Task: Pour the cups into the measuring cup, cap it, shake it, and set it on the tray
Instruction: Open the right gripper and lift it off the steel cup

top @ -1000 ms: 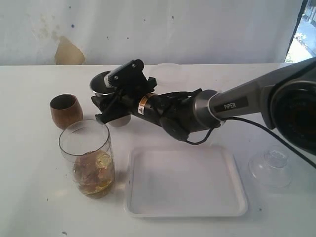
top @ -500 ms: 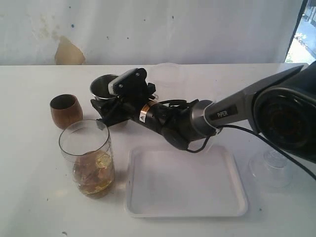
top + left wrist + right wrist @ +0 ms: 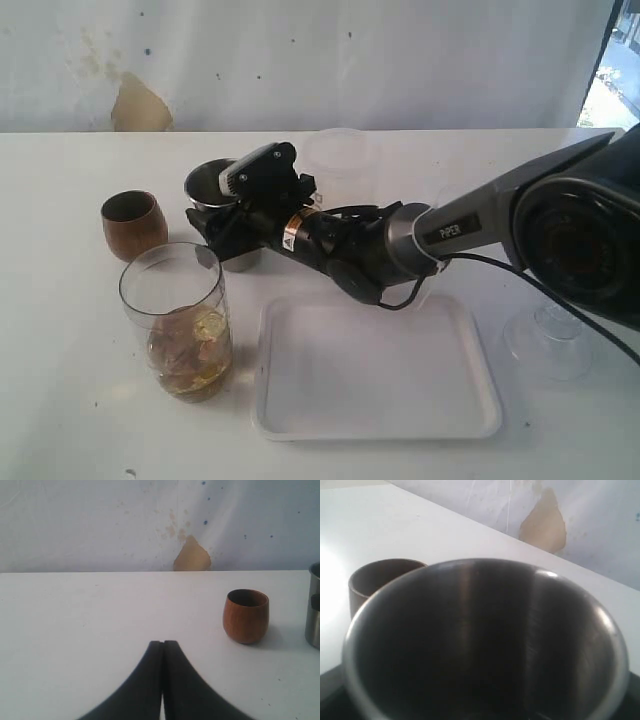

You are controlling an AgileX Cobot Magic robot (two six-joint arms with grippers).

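My right gripper [image 3: 228,228] reaches across from the right and is shut on the brushed-steel tumbler [image 3: 214,186]. The tumbler stands upright behind the measuring cup, and its dark inside [image 3: 485,640] fills the right wrist view. The clear measuring cup [image 3: 180,322] stands at the front left with brownish contents at its bottom. The brown wooden cup [image 3: 133,224] sits left of the tumbler, upright [image 3: 245,616]. The white tray [image 3: 376,372] lies right of the measuring cup. My left gripper [image 3: 163,643] is shut with nothing in it, short of the wooden cup; the exterior view does not show it.
A clear domed lid [image 3: 548,340] lies on the table right of the tray. A frosted translucent cup [image 3: 340,150] stands behind the right arm. A white wall with a tan patch [image 3: 138,106] backs the table.
The right gripper has swung the steel tumbler from a tilt back to upright and brought it slightly down. The measuring cup, wooden cup and tray have not moved.
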